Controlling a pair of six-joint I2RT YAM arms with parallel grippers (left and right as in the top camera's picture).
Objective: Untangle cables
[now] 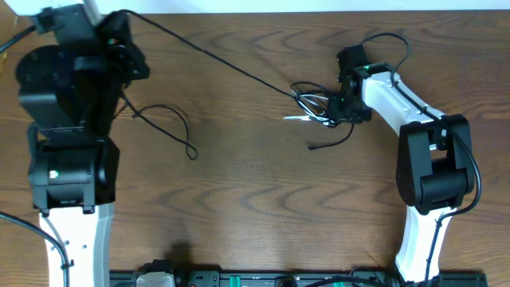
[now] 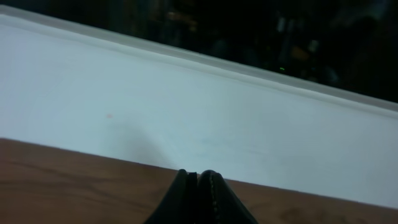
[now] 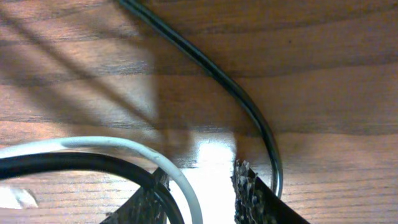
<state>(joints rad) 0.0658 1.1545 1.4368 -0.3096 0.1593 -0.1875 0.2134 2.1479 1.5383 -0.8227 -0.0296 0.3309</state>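
the black cable [image 1: 207,54] runs taut across the table [image 1: 255,199] from the left arm's head at the far left to a tangle of loops [image 1: 312,102] right of centre. another stretch curls loose near the left arm. the white cable [image 3: 112,142] lies in that tangle, arcing beside a black loop. the left pincer [image 2: 198,177] is clenched, fingers pressed together; i cannot tell whether cable is pinched in it. the right pincer [image 3: 201,174] sits at the tangle, released, fingers apart, the white cable and a black loop between them near one finger, and more black cable at the other.
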